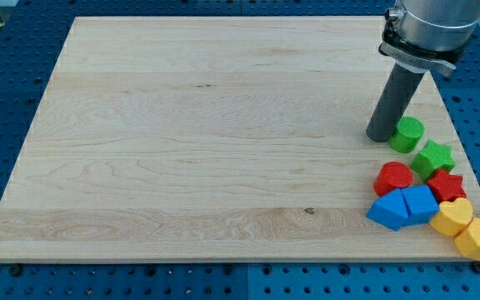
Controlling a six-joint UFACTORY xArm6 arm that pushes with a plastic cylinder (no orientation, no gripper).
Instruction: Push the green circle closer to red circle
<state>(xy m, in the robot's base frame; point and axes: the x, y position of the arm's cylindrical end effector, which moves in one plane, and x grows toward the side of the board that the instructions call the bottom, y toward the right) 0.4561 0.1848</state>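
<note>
The green circle (407,133) sits near the view's right edge of the wooden board (207,133). The red circle (393,177) lies just below it, a short gap apart. My tip (380,136) rests on the board right beside the green circle, on its left, touching or nearly touching it. The rod rises from the tip to the arm at the view's top right.
A green star (433,158) lies right of the red circle, with a red star (446,186) below it. Two blue blocks (402,207) sit under the red circle. Two yellow blocks (465,227) lie at the board's bottom right corner.
</note>
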